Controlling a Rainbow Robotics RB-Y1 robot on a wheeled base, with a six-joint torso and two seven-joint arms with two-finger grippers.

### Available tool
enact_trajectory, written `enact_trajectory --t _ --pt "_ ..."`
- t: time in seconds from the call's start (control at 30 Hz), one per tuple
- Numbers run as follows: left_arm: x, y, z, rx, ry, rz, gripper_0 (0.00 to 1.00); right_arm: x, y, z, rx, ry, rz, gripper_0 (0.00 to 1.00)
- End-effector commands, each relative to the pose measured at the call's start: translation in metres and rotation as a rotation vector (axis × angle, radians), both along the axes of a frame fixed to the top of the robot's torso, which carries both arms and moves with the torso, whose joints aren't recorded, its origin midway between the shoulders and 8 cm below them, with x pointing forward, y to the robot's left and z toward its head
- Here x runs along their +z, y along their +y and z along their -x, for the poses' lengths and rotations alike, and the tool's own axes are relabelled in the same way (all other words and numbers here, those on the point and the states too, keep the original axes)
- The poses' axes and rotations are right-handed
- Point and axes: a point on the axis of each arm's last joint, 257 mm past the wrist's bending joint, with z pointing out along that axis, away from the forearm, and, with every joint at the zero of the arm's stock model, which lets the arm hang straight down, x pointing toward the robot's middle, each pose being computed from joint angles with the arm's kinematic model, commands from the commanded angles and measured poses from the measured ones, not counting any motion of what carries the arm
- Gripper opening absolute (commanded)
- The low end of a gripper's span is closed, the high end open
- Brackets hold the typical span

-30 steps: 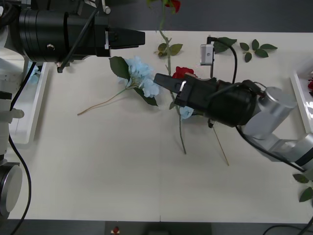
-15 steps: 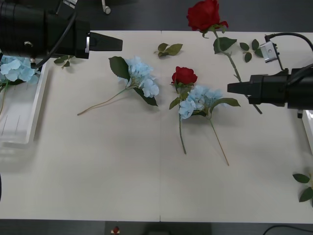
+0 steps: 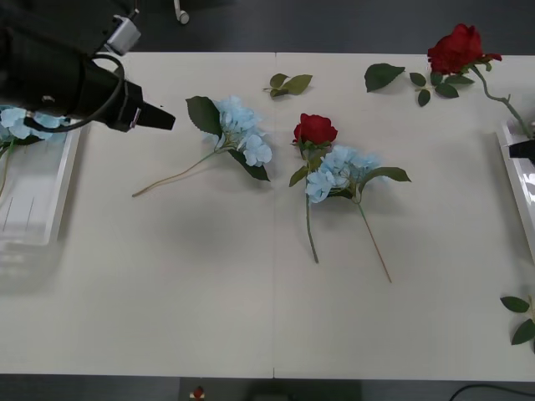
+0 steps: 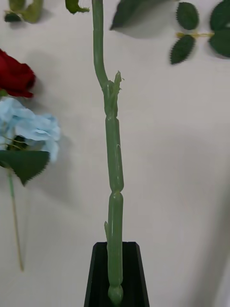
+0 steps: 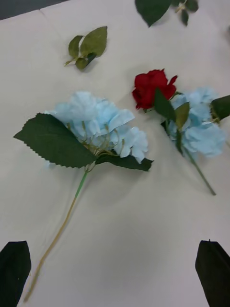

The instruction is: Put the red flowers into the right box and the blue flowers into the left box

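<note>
My left arm reaches in from the far left of the table, and my left gripper (image 3: 159,119) points right with its black fingers (image 5: 213,271) spread wide apart, nothing between them. My right gripper (image 3: 523,150) sits at the right edge of the scene; its black fingers (image 4: 116,276) are closed together on a thin green stem (image 4: 113,192) that runs straight out ahead of them.

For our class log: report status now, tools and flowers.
Right tool shut on a red rose stem, by the right box. Left tool open above a blue flower. One rose and another blue flower overlap mid-table.
</note>
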Motion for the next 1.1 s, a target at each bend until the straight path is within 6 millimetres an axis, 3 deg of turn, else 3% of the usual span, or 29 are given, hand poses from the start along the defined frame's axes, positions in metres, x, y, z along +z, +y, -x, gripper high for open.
enact_trajectory --t 0.03,0.2,0.3,0.47,0.63,0.77,1.1 --pt "-0.019 -0.003 -0.016 0.0 -0.087 -0.115 1.0 0.038 -0.056 -0.011 -0.068 -0.03 0.086 0.0" --pt "-0.058 -0.011 -0.03 0.013 -0.135 -0.201 1.0 0.061 -0.125 -0.006 -0.143 -0.005 0.181 0.0" --pt "-0.075 -0.018 -0.036 0.034 -0.117 -0.218 1.0 0.068 -0.151 -0.004 -0.136 -0.009 0.263 0.0" --pt "-0.086 -0.036 -0.049 0.045 -0.095 -0.217 1.0 0.067 -0.184 -0.002 -0.137 -0.019 0.393 0.0" --pt "-0.091 -0.055 -0.069 0.074 -0.059 -0.197 1.0 0.052 -0.218 0.009 -0.162 0.03 0.509 0.0" --pt "-0.096 -0.059 -0.083 0.099 -0.037 -0.218 1.0 0.039 -0.244 0.016 -0.199 0.057 0.575 0.0" --pt "-0.125 -0.038 -0.09 0.135 0.018 -0.323 1.0 -0.009 -0.294 0.03 -0.319 0.062 0.627 0.0"
